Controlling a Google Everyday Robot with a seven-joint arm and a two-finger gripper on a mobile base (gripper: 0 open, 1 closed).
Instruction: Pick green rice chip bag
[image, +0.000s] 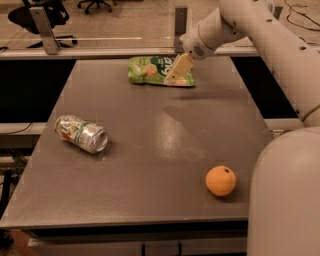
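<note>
The green rice chip bag (152, 70) lies flat at the far middle of the dark table (150, 150). It is bright green with white lettering and tan chip pictures. My gripper (176, 71) hangs from the white arm that reaches in from the upper right. Its tan fingers (179, 67) point down and left over the bag's right half and cover part of it. I cannot tell whether they touch the bag.
A silver-and-green drink can (81, 133) lies on its side at the table's left. An orange (220, 180) sits at the front right. The arm's white body (285, 195) fills the right foreground. A metal rail and posts (45, 30) run behind the table.
</note>
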